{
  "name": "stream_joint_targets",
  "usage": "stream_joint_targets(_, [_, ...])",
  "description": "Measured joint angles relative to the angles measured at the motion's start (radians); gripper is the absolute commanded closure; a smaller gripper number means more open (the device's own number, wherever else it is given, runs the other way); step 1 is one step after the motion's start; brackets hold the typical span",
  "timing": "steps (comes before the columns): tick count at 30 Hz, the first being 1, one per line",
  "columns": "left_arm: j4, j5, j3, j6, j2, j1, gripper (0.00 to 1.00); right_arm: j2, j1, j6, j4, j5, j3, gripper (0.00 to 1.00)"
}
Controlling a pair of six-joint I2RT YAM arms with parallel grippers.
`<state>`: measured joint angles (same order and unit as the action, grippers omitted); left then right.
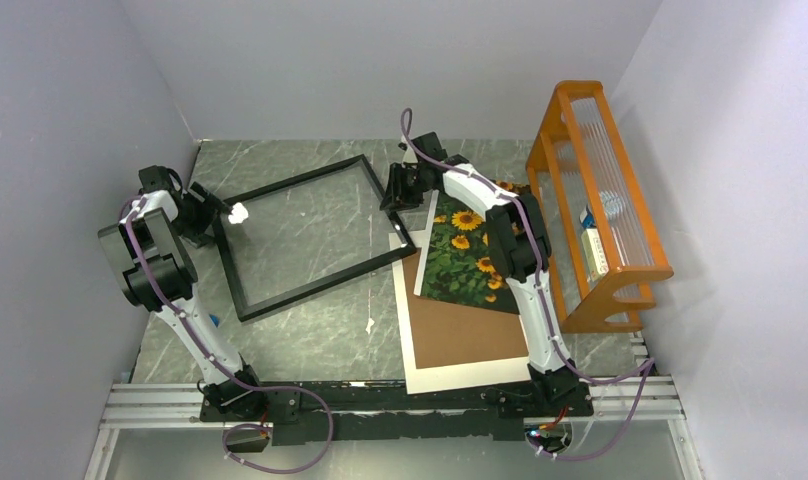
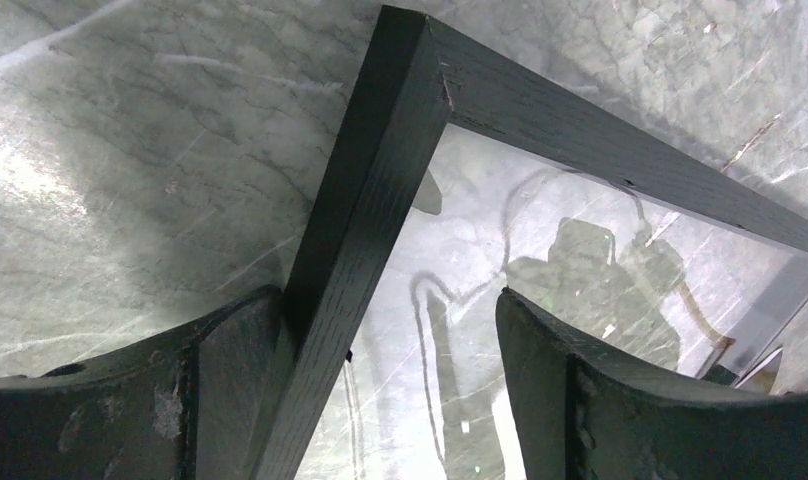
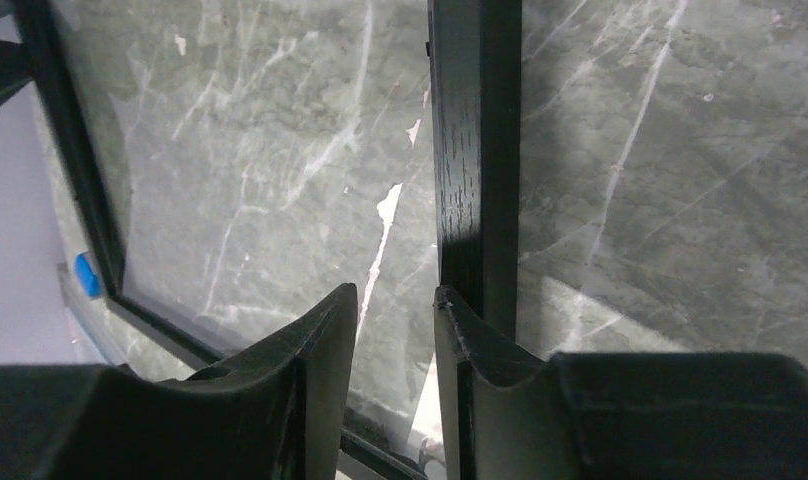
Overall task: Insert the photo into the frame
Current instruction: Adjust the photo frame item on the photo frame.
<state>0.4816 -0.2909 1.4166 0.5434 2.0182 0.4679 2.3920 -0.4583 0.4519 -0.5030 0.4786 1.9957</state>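
Frame [image 1: 330,282], thin black rectangle of grained wood, lies on veined grey table [image 1: 310,340].

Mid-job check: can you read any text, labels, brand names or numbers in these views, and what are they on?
No text can be read in any view.
The small box in the orange rack may carry print, but it is too small to read.
The frame and the photo show no words.

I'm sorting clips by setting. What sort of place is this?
Probably a lab robot cell: plain pale walls box in a grey marble-pattern tabletop, and a silver aluminium rail at its near edge carries the left arm and right arm.
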Motion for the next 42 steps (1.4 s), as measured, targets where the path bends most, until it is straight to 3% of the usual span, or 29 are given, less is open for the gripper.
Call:
stream_joint_targets(17, [0.000,0.001,0.000,0.000,0.000,0.001,0.15,-0.031,0.084,0.241,0.407,0.427,-0.243,0.52])
stream_joint_targets(23, [0.000,0.001,0.000,0.000,0.000,0.002,0.15,-0.038,0.084,0.324,0.529,0.513,-0.268,0.50])
stream_joint_targets(31, [0.000,0.001,0.000,0.000,0.000,0.002,0.15,-0.038,0.066,0.369,0.534,0.542,-0.288,0.43])
stream_joint_targets(36, [0.000,0.001,-0.001,0.000,0.000,0.002,0.15,-0.038,0.063,0.362,0.492,0.544,-0.314,0.52])
stream_joint_targets(42, [-0.001,0.000,-0.001,0.000,0.000,0.002,0.15,-0.031,0.063,0.366,0.504,0.544,-0.290,0.73])
